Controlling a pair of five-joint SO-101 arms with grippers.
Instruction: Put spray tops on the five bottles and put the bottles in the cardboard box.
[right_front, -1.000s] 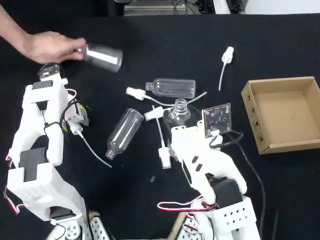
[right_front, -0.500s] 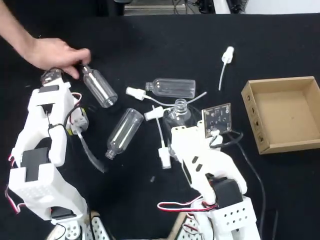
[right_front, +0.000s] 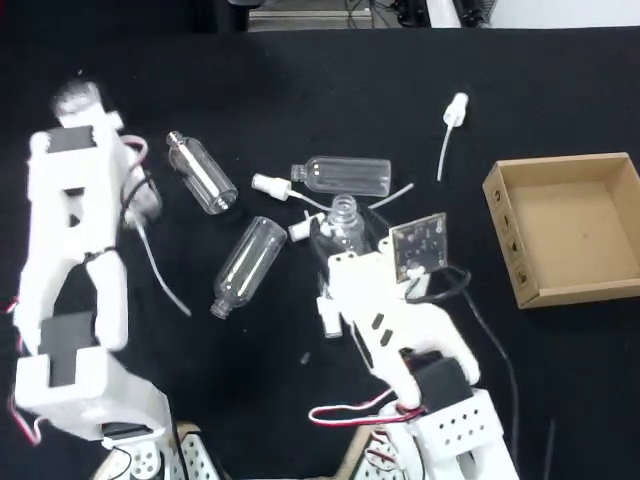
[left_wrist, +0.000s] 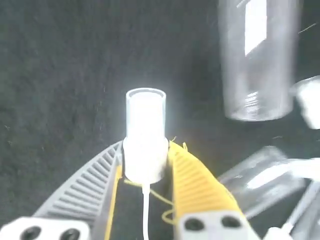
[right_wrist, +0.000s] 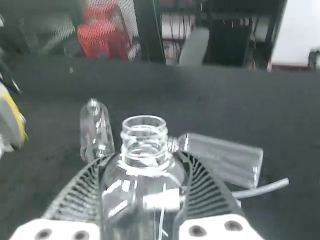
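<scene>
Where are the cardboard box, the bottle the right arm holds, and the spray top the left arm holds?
Cardboard box (right_front: 572, 228): high view, bare floor inside.
Held bottle (right_wrist: 144, 144): right wrist view, threaded neck.
Held spray top (left_wrist: 145, 117): left wrist view, cap end.

I see three clear bottles lying flat with no tops: the left bottle (right_front: 202, 173), the middle bottle (right_front: 348, 176) and the near bottle (right_front: 248, 265). The upright bottle (right_wrist: 142, 140) sits open in my right gripper (right_wrist: 145, 156). My left gripper (left_wrist: 145, 147) pinches a white spray top (left_wrist: 145, 115). Another spray top (right_front: 455, 110) lies alone, near the open cardboard box (right_front: 572, 228).
</scene>
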